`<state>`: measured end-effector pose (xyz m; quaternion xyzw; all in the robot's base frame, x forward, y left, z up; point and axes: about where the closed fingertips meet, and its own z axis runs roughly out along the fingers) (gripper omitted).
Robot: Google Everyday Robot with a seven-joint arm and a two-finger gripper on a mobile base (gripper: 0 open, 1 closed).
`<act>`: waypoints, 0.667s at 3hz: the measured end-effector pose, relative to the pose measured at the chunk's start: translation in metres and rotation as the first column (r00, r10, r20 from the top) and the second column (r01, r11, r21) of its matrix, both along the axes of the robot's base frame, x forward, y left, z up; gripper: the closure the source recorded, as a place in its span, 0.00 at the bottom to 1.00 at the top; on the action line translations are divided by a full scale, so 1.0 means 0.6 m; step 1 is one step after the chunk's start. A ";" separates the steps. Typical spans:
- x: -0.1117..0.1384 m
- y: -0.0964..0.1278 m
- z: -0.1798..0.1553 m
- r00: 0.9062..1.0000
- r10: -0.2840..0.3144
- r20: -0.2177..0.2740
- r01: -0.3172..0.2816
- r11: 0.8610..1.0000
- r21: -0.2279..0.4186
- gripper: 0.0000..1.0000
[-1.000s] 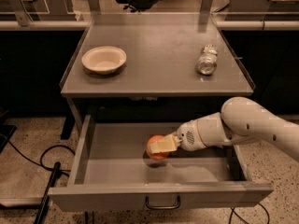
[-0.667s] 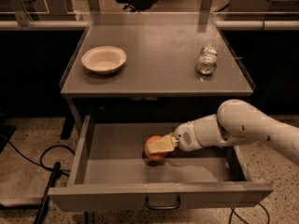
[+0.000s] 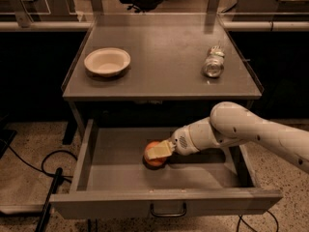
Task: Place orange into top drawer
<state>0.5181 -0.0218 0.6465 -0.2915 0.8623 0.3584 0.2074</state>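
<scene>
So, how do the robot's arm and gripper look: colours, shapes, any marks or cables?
The arm is white and smooth: thick rounded segments, a bulging joint, a few small dark spots. It narrows toward its end, where there is a round patch of tiny dark dots. The gripper, in the open drawer at the orange, has flat pale yellowish fingers. No cables show on it.

Single view, high and in front, looking down at table (image 3: 164, 57) and open drawer (image 3: 120, 208), fairly near; gripper (image 3: 156, 153) low centre, inside the drawer.
</scene>
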 end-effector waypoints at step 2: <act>0.002 0.010 -0.036 0.999 -0.013 -0.030 0.013 1.000 0.015 1.00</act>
